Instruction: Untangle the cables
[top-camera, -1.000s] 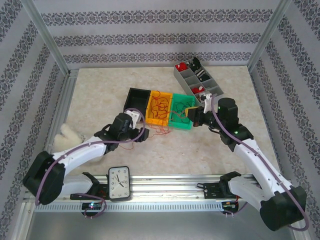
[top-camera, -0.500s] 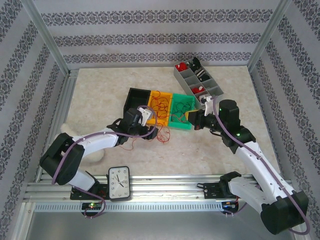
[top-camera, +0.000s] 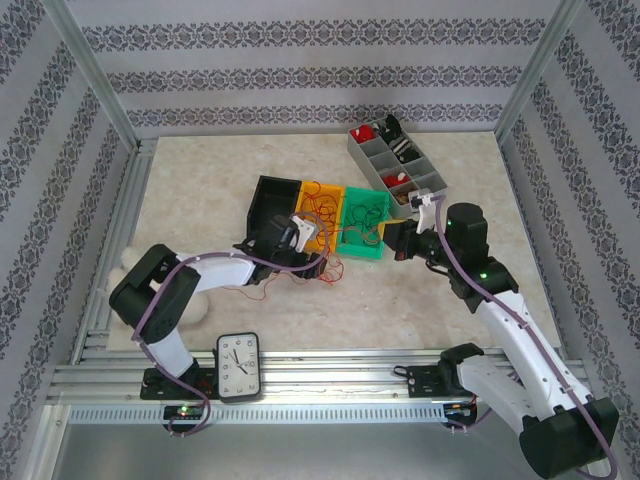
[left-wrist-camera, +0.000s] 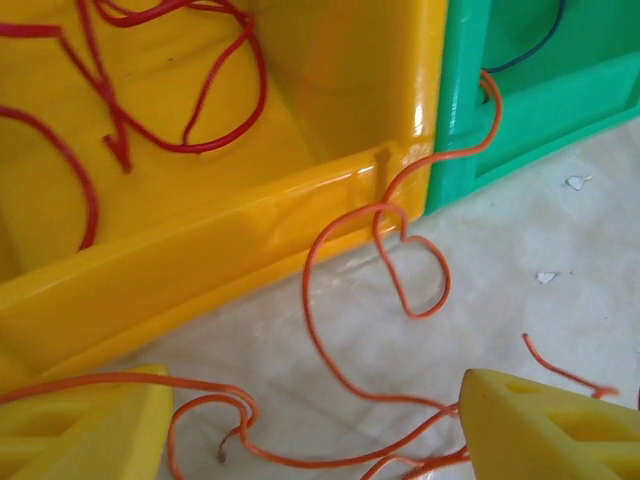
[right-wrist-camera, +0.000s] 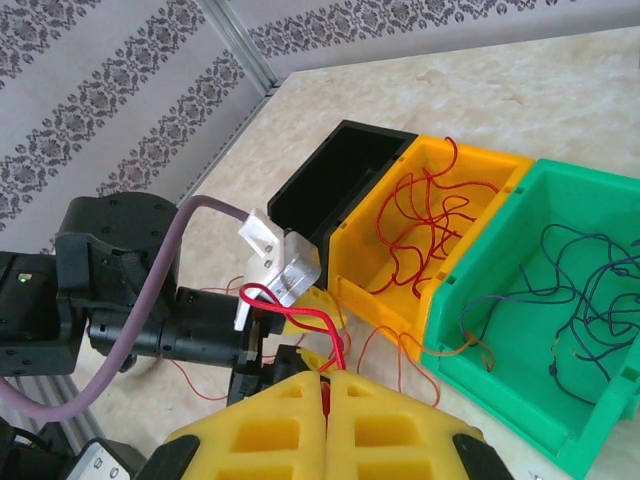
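Thin orange cables (left-wrist-camera: 330, 370) curl on the table in front of the yellow bin (left-wrist-camera: 250, 220), and one strand runs up into the green bin (left-wrist-camera: 520, 90). My left gripper (left-wrist-camera: 315, 400) stands open low over them, a yellow finger (left-wrist-camera: 545, 425) on each side of the strands. More red cables (left-wrist-camera: 150, 110) lie inside the yellow bin. My right gripper (right-wrist-camera: 326, 378) is shut on a red cable (right-wrist-camera: 300, 215) that loops up toward the left wrist. From above, the left gripper (top-camera: 320, 262) sits at the bins' front and the right gripper (top-camera: 392, 240) beside the green bin (top-camera: 362, 222).
A black bin (top-camera: 272, 205) adjoins the yellow bin (top-camera: 318, 215). Dark thin wires (right-wrist-camera: 580, 290) lie in the green bin. A grey compartment tray (top-camera: 395, 165) stands at the back right. A clock (top-camera: 238, 366) lies on the near rail and a white soft object (top-camera: 128, 272) at the left.
My left arm has stretched rightward, bringing its gripper to the front of the yellow bin over the orange cables. The right gripper has shifted slightly right, still shut on the red cable.
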